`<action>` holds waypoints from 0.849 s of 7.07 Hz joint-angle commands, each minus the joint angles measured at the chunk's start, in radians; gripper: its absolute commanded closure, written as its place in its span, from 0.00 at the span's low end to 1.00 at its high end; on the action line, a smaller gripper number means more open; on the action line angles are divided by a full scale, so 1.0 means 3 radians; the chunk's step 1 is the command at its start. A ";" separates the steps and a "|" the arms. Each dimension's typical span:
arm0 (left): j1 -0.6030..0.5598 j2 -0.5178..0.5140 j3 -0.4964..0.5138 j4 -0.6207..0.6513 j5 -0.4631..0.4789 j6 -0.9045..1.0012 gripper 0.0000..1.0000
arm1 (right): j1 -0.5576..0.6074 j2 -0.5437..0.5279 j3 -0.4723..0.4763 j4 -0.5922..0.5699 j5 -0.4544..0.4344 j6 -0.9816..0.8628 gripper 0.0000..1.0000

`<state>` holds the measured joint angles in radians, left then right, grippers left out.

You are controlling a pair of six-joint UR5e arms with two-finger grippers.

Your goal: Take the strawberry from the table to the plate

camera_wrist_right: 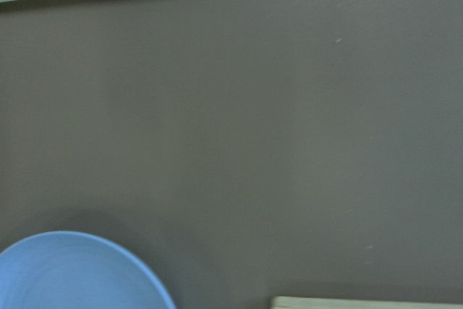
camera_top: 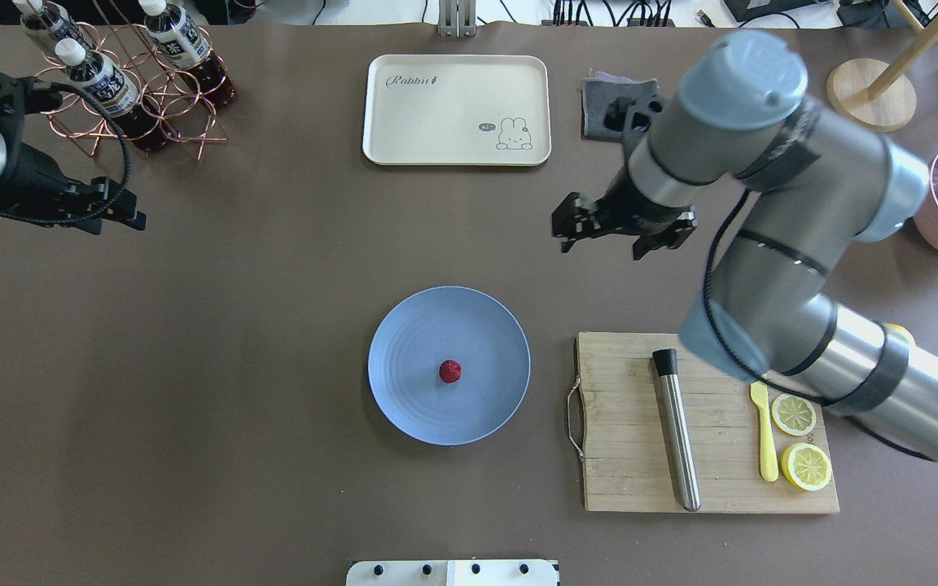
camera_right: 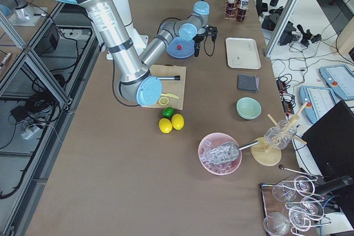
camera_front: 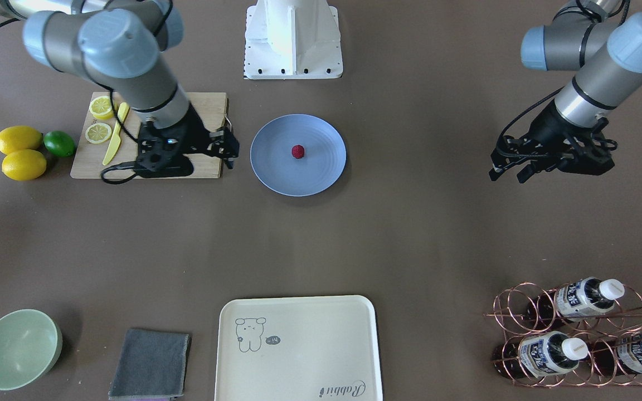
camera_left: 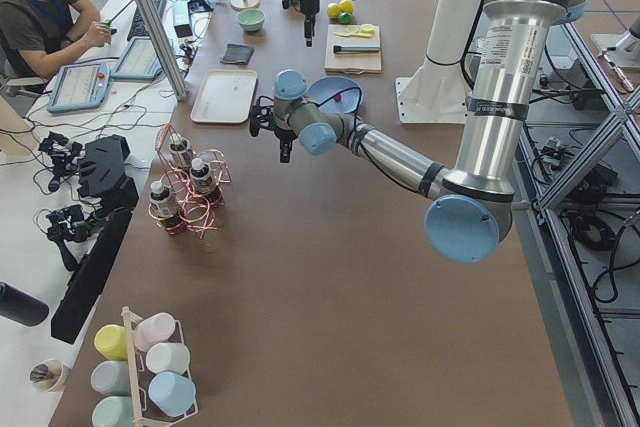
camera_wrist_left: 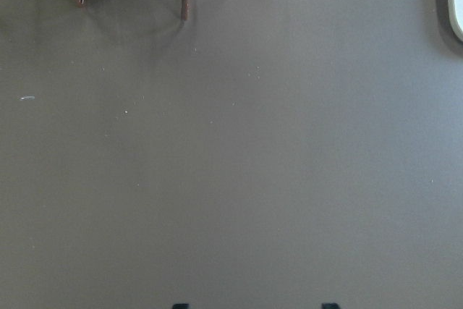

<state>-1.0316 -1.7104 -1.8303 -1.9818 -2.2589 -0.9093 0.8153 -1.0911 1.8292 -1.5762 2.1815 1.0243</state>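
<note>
Table (camera_top: 233, 366): flat, matte brown-grey, runs across the whole overhead view.
Left arm: comes in low from the left edge, wrist pointing nearly straight down, well away from the plate.
Left gripper (camera_front: 507, 175): fingers part open and holding nothing. Its wrist view shows two dark tips over bare tabletop.
Bottle rack (camera_top: 151, 122): copper wire loops. It holds dark bottles (camera_top: 98, 81) with white caps and printed labels, standing upright.
Tray (camera_top: 436, 122): cream, rectangular with rounded corners, a small rabbit drawing on it, nothing in it.
Plate (camera_top: 404, 399): round, shallow, light blue, with faint concentric rings and a matte finish.
Strawberry (camera_top: 450, 371): tiny, dark red and bumpy. It rests on the plate near its centre, clear of both grippers.
Right arm: elbow bent high over the board, wrist pointing down over bare table between plate and tray.
Right gripper (camera_top: 606, 238): linkages look splayed apart, nothing between them.
Cutting board (camera_top: 624, 464): pale wood with a wire handle. It carries a steel cylinder (camera_top: 677, 439) with a black cap, a yellow knife (camera_top: 764, 443) and two lemon slices (camera_top: 795, 413).
</note>
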 commanded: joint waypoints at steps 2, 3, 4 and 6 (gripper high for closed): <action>-0.0971 0.0337 0.0077 0.0599 -0.0507 0.1532 0.23 | 0.1292 -0.1156 0.0014 -0.0069 0.0647 -0.2357 0.00; -0.1242 0.0342 0.0123 0.1043 -0.0508 0.2145 0.03 | 0.1747 -0.1372 -0.0276 -0.0094 0.0710 -0.3262 0.00; -0.1508 0.0342 0.0240 0.1346 -0.0513 0.2673 0.02 | 0.2166 -0.1404 -0.0688 -0.0120 0.0817 -0.4046 0.00; -0.1690 0.0545 0.0302 0.1426 -0.0467 0.2904 0.02 | 0.2608 -0.1364 -0.1157 -0.0130 0.0792 -0.4554 0.00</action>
<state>-1.5067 -1.5877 -1.7488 -1.5751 -2.4048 -0.0813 1.5112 -1.4993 1.5548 -1.6118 2.4178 -0.2483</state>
